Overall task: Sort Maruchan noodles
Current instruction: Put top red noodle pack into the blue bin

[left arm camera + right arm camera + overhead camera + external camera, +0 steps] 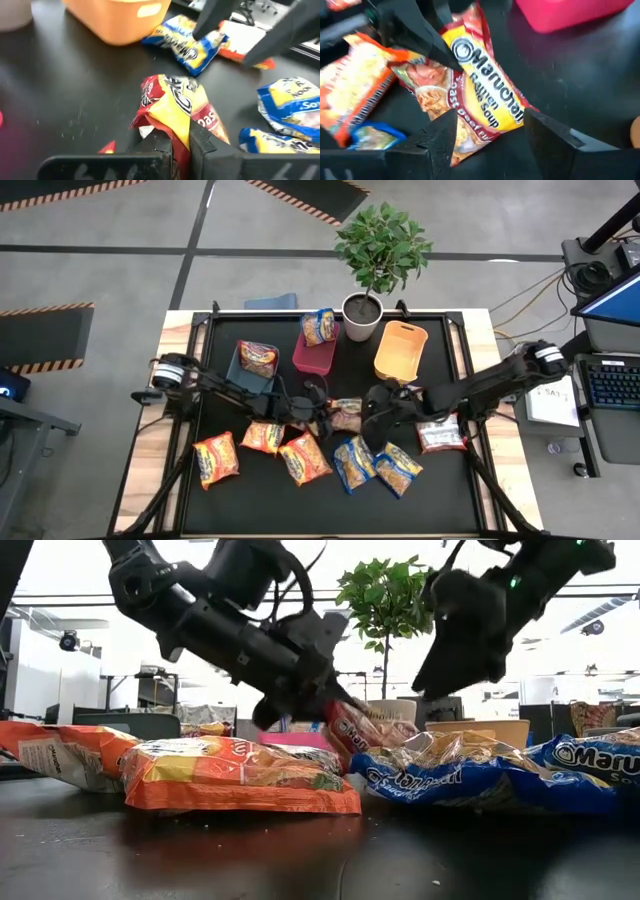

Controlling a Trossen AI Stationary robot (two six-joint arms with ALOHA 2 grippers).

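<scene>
The held red packet (172, 112) is partly covered by the left gripper's fingers (202, 145). The orange bin (117, 17) is cut off at the wrist frame's upper edge.

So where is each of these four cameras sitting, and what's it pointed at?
High: overhead, straight down on the table and both arms.
Low: tabletop height, looking across packets; arms drop in above.
Left wrist: behind left gripper, shut on the red packet.
Right wrist: behind open right gripper.
Shared: both wrist views show that red packet.
</scene>
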